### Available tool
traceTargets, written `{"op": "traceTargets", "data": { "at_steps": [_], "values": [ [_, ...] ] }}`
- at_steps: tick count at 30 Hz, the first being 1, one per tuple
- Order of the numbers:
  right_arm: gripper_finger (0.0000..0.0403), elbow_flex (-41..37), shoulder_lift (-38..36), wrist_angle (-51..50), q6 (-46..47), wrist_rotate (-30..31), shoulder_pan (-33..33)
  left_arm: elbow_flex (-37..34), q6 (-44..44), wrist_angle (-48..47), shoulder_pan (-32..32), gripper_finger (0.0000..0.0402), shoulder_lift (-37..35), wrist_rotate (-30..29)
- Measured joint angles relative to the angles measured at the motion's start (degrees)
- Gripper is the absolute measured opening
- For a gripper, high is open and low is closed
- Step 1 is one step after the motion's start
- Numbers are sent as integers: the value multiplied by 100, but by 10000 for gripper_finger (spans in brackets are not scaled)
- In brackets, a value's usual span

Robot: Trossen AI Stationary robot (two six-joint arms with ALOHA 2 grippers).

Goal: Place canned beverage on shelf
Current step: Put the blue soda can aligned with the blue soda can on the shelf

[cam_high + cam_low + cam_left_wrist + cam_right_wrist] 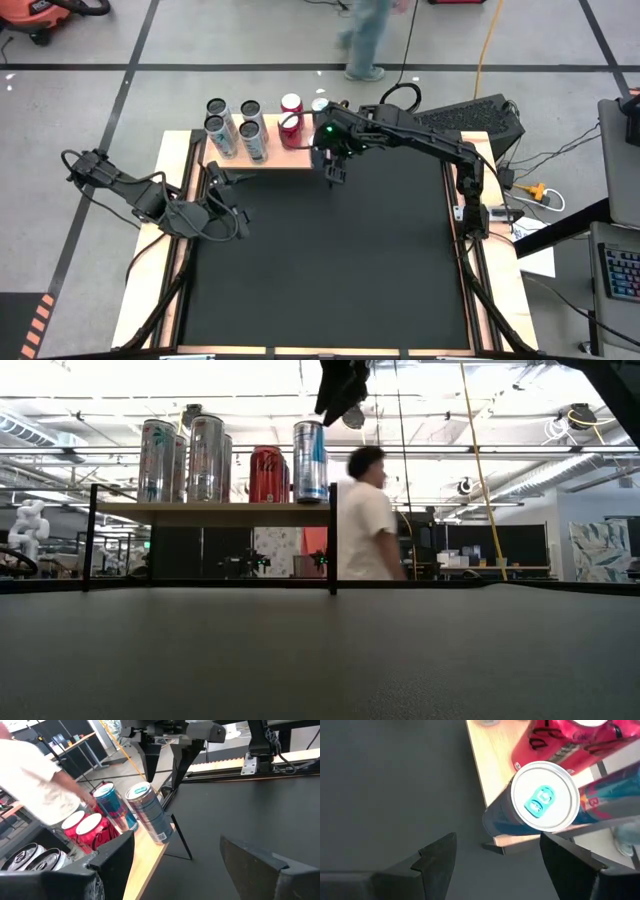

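Blue can (542, 802) stands at shelf (492, 765) corner; right claw (495, 857) wide above. Lift straight clear, avoiding contact.

Left claw (175, 865) wide, idle.

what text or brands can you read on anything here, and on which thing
No text here reads whole.
Red cans: black script lettering, cut off and blurred, unreadable.
Blue and silver can at the shelf corner: no readable text on the side.
Second blue can: red letters that look like "Bull".
Silver cans: teal and pink print, too small to read.
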Motion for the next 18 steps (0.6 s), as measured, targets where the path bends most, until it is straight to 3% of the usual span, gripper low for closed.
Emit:
{"op": "traceTargets", "data": {
  "at_steps": [10,15,18],
  "values": [
    [270,0,0,235,335,-28,6,2,2,-105,0,295,0,0],
    [270,0,0,232,545,-716,19,2,4,-107,0,295,0,0],
    [270,0,0,312,592,-761,26,0,4,-107,0,295,0,2]
  ]
}}
